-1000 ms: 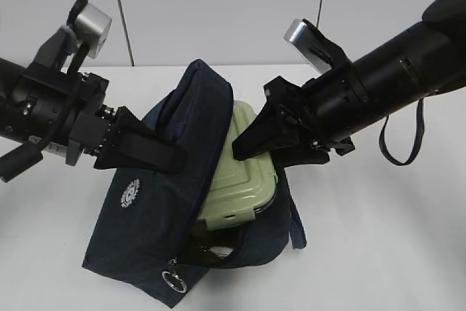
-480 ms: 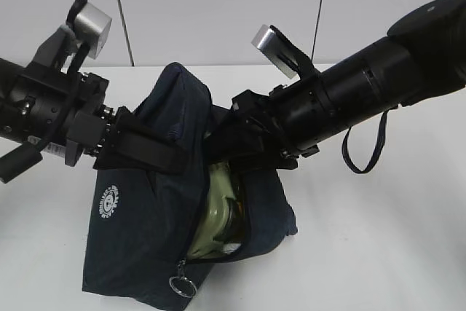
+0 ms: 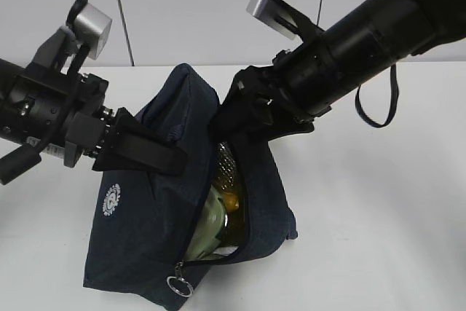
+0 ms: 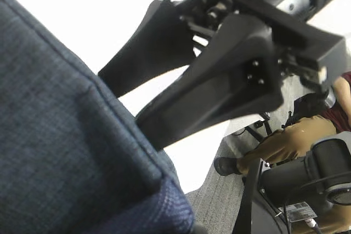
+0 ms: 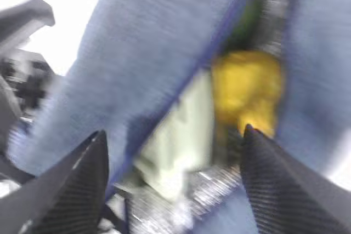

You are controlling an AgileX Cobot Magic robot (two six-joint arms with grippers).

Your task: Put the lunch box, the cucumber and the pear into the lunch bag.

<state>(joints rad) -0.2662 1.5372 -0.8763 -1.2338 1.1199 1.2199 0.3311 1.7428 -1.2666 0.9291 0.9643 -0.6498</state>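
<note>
On a white counter (image 3: 378, 238) in front of a pale panelled wall (image 3: 218, 5), a dark navy lunch bag (image 3: 145, 238) stands propped up with its zippered mouth open and facing the camera. A silver ring pull (image 3: 179, 284) hangs at the lower end of the zipper, and a small white emblem (image 3: 111, 199) shows on the bag's left side.

Inside the opening, the pale green lunch box (image 3: 207, 225) lies low in the bag, with the yellow pear (image 3: 230, 200) just above it. In the right wrist view, which is blurred, the pear sits beside the box, and a dark green patch above it may be the cucumber, too smeared to be sure.

The left pincer (image 3: 175, 159) comes in from the left, its fingers pressed together on the fabric of the bag's left edge, holding that side up. The right pincer (image 3: 231, 123) reaches down from the upper right and hovers over the top of the opening, fingers spread wide and gripping nothing. It covers the upper part of the mouth, hiding what lies there. A black cable (image 3: 375, 103) loops beneath the right arm. The left wrist view shows a seated person's (image 4: 296, 135) legs in tan trousers beyond the counter's edge.
</note>
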